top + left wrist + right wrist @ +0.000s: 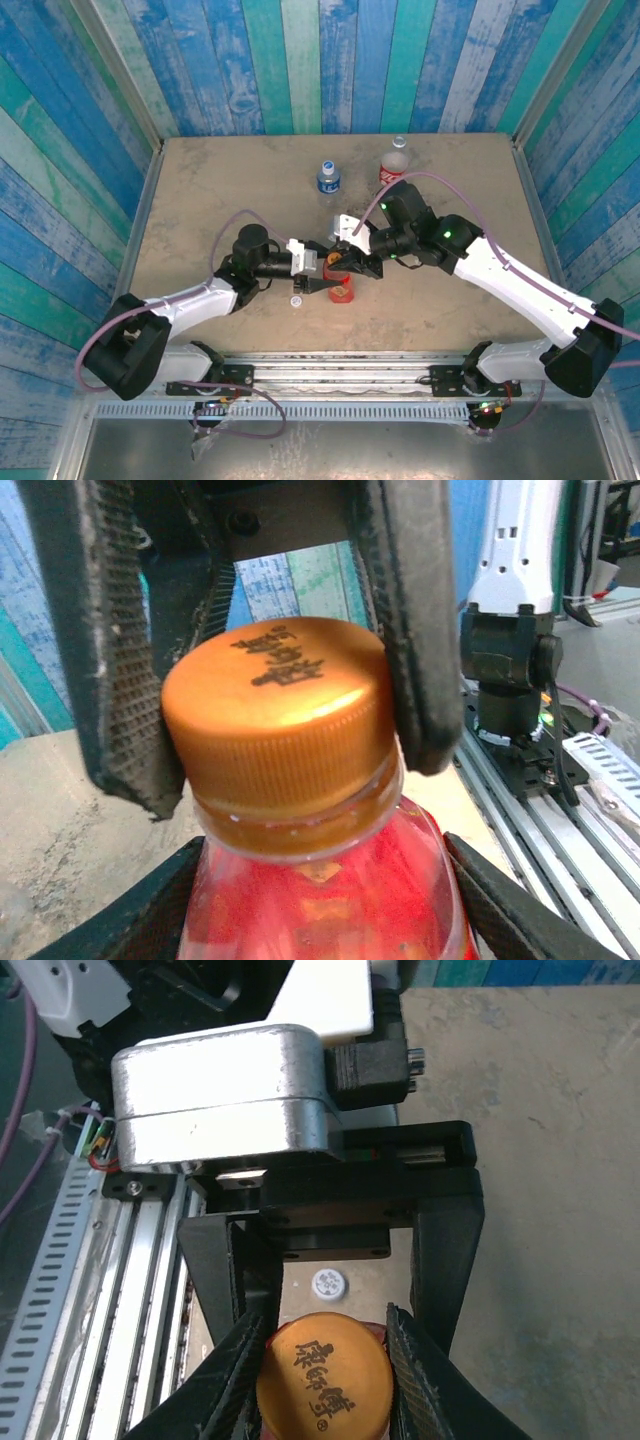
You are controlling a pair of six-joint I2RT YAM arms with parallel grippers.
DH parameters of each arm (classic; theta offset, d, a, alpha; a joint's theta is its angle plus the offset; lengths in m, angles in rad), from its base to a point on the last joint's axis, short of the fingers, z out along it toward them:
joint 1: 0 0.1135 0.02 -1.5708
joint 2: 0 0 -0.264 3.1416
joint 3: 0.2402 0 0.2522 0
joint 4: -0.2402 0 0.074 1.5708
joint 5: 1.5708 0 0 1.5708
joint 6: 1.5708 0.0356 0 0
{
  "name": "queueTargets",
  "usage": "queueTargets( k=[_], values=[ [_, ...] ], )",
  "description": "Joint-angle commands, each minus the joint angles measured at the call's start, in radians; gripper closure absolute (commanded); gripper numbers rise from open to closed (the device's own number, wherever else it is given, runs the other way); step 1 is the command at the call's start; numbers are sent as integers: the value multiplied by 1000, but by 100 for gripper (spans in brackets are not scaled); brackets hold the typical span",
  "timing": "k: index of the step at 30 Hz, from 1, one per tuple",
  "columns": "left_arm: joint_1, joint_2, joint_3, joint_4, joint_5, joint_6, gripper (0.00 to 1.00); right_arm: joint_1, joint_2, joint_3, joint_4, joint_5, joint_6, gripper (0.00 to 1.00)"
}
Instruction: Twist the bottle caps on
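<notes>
- Step in hand: you are capping the red-and-yellow bottle (320, 900). It is held in the air over the middle of the desk (200, 200), between the two arms, with the orange cap (280, 720) on its neck.
- Left pincer (328, 282): parted only as far as the bottle's width and clamped on the body below the shoulder. Treat it as your anchor.
- Right pincer (325, 1360): closed down on the orange cap, with one ribbed pad against each side of the knurled rim.
- Cap seating: the cap sits close over the neck ring and roughly level. You cannot tell whether the thread has caught.
- Next move, as judged: turn the right wrist about the bottle's axis to tighten while the left holds the body firm. Keep the cap level to avoid cross-threading, and watch that the bottle does not spin with it.
- Bottles, counted: three. Apart from the held one, the blue-label bottle (328, 182) and the cola bottle (392, 170) stand near each other at the far side of the desk.
- Caps, counted: three.
  - The orange one is in the grip.
  - The white cap (296, 300) lies loose on the desk, just beside the left pincer.
  - The blue cap (327, 166) appears to sit on the blue-label bottle.
- The cola bottle's mouth looks bare, so the white cap is likely meant for it.
</notes>
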Motion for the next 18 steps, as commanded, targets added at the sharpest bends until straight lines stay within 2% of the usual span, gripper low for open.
queueTargets(
  k=[1, 3, 7, 9, 11, 14, 16, 18],
  values=[
    [5, -67, -7, 145, -219, -100, 42, -2, 2, -8, -27, 48, 96, 76],
    [5, -69, -1, 181, -383, -136, 43, -1, -8, -31, 13, 167, 223, 76],
    [-20, -56, 41, 175, -666, -168, 47, 34, -80, -146, 162, 522, 457, 82],
    [-53, -42, 67, 164, -775, -147, 48, 82, -112, -198, 236, 712, 577, 86],
    [-85, -26, 90, 143, -839, -124, 48, 124, -118, -220, 259, 866, 719, 85],
    [-123, -25, 95, 142, -911, -92, 48, 177, -111, -216, 241, 982, 842, 83],
    [-134, -25, 95, 120, -942, -71, 49, 183, -129, -214, 243, 978, 850, 82],
    [-135, -24, 87, 88, -917, -43, 48, 180, -153, -228, 280, 934, 786, 77]
  ],
)
